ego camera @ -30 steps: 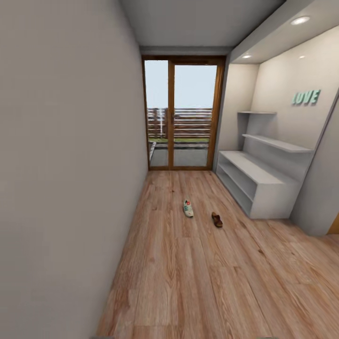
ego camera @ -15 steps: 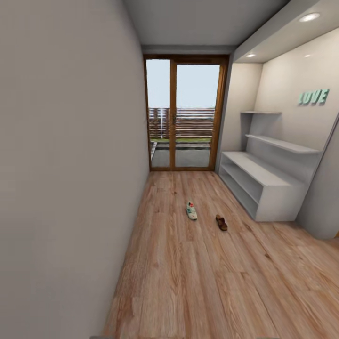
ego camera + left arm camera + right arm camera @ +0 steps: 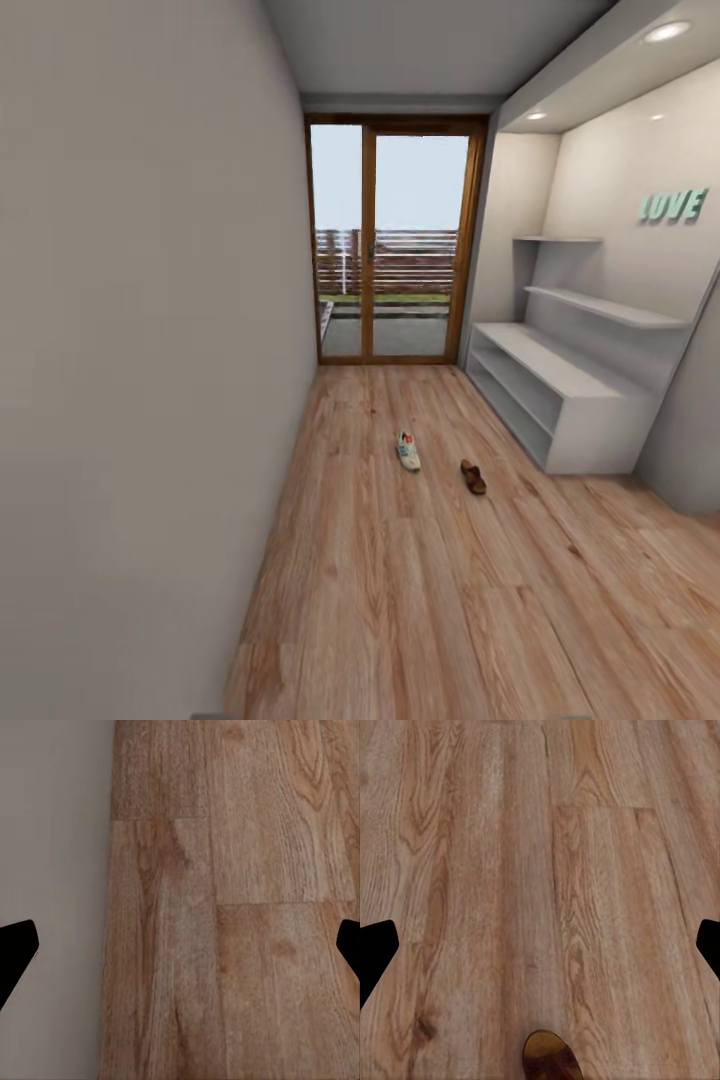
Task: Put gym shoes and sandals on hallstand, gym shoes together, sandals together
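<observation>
Overhead, mint "LOVE" letters [image 3: 673, 205] hang above the hallstand [image 3: 560, 385].

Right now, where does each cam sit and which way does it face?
Head: high, facing down the corridor at gym shoe, sandal, hallstand.
Left wrist: facing down at corridor floor and the wall's foot; left gripper fingertips at edges.
Right wrist: facing down at floor, sandal; right gripper fingertips.
Shared: all three see plank floor.
</observation>
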